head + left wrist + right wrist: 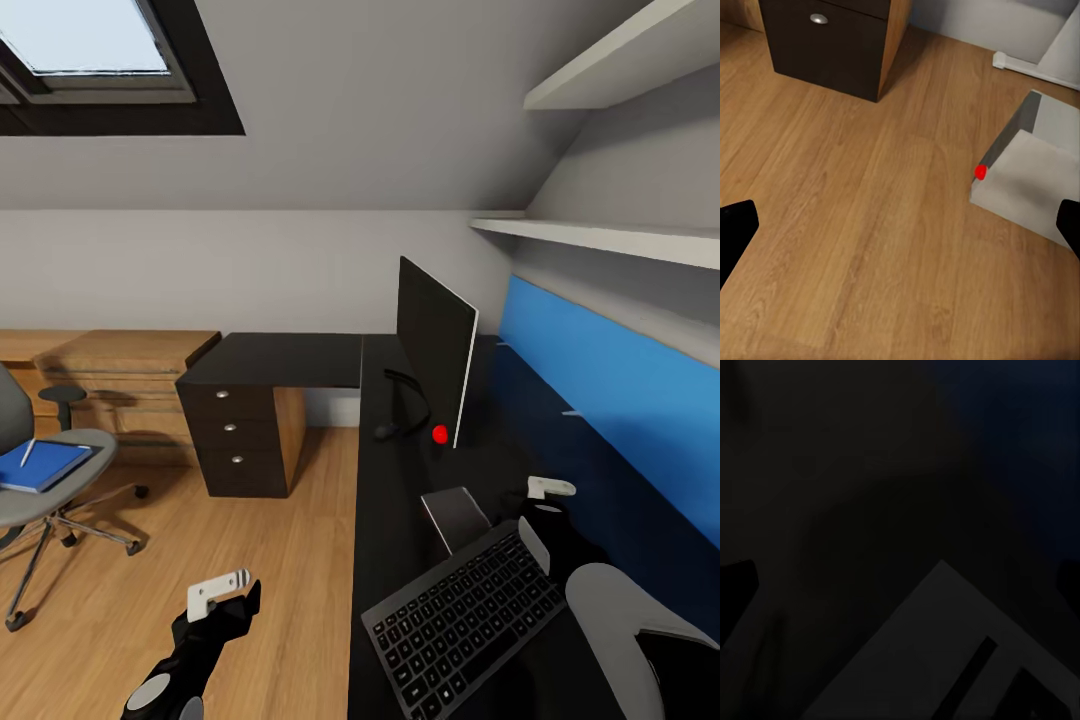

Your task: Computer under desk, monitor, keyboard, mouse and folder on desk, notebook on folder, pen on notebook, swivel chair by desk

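Head view shows the monitor (436,350) and keyboard (468,620) already on the table (385,560), the folder (42,466) waiting on the swivel chair (50,475), left pincer (222,590) open, right pincer (545,500) state unclear.

swivel chair (45,470) cut by frame edge; mouse (384,432) perhaps behind monitor (433,362) stand

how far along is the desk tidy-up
Done: monitor and keyboard are on the desk. In hand: nothing visibly gripped; the right gripper hovers by the keyboard. Left: the folder with the pen on it remains on the swivel chair.
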You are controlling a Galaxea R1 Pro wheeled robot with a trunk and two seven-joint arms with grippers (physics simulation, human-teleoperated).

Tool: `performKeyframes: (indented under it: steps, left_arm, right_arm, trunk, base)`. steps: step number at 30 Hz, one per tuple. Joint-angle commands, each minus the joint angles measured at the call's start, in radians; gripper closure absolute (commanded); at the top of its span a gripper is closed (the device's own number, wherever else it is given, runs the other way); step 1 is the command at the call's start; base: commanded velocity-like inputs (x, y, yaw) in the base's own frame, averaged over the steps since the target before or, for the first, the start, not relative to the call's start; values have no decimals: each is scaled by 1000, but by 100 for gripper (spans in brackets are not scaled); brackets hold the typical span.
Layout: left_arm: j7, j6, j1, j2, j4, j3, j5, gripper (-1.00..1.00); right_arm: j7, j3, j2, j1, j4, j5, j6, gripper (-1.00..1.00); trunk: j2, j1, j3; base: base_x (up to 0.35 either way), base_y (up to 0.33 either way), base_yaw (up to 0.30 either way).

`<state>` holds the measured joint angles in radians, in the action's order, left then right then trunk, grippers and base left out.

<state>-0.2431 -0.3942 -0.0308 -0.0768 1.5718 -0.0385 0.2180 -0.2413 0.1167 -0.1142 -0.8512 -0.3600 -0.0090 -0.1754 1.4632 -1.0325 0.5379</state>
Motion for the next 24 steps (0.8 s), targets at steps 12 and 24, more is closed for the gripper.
performKeyframes:
  steps: [12, 24]
  left_arm:
    - [-8, -3, 0, 0, 2, -1, 11, -100]
    - [-8, -4, 0, 1, 1, -1, 10, -100]
  right_arm:
    - [-3, 1, 0, 0, -2, 0, -6, -100]
    - [-4, 1, 1, 0, -2, 0, -7, -100]
  trunk:
    - [29, -15, 13]
    - [50, -27, 23]
  base:
    - [0, 0, 0]
    - [0, 0, 0]
